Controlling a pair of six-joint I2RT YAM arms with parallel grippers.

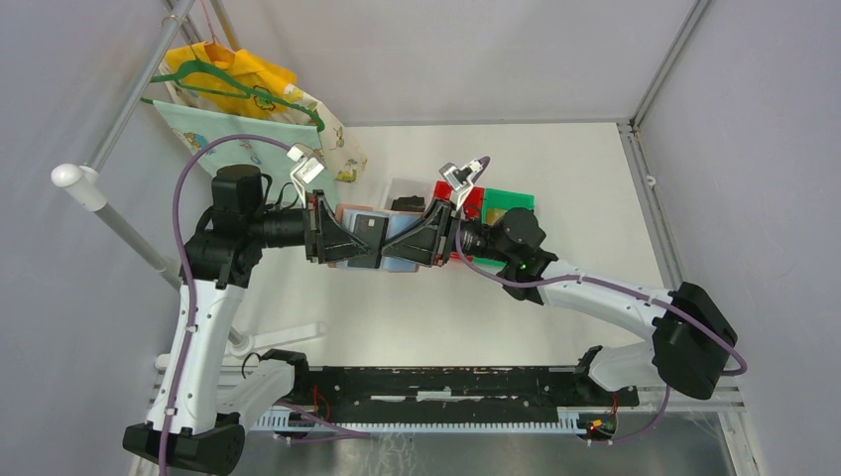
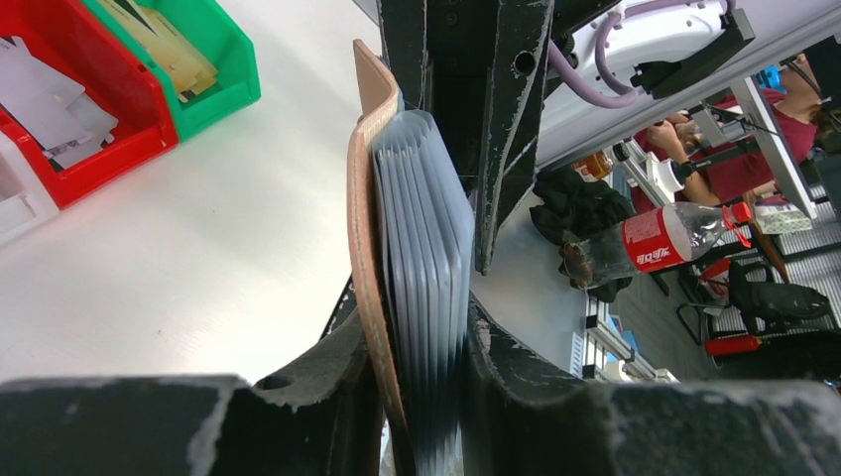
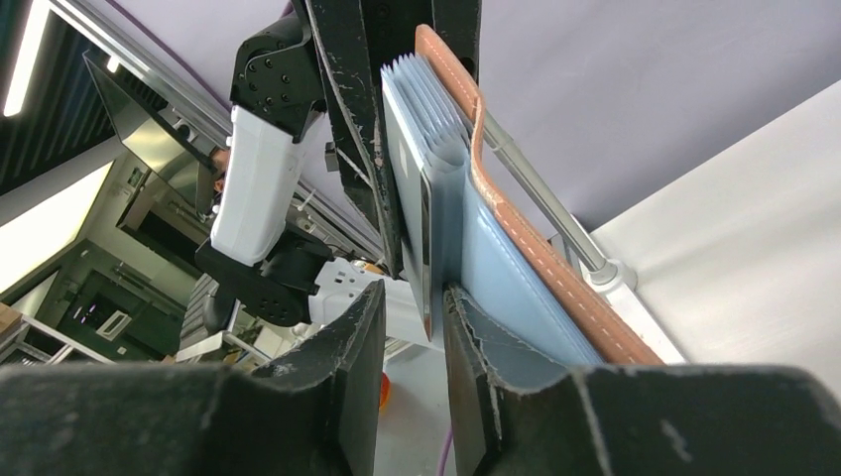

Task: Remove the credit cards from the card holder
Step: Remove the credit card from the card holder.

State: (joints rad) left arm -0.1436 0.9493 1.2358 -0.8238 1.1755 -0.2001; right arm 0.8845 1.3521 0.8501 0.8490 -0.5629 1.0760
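I have the left gripper (image 2: pixel 421 357) clamped on the card holder (image 2: pixel 365 198). The right gripper (image 3: pixel 415 302) pinches narrowly on what I judge is a credit card (image 3: pixel 407 198). None is out yet.

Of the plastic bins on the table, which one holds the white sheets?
The red plastic bin, with white sheets inside; the green plastic bin beside it holds yellowish pieces instead.

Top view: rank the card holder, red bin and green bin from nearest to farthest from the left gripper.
1. The card holder, held in the left gripper.
2. The red bin, farther right.
3. The green bin, right of the red one.
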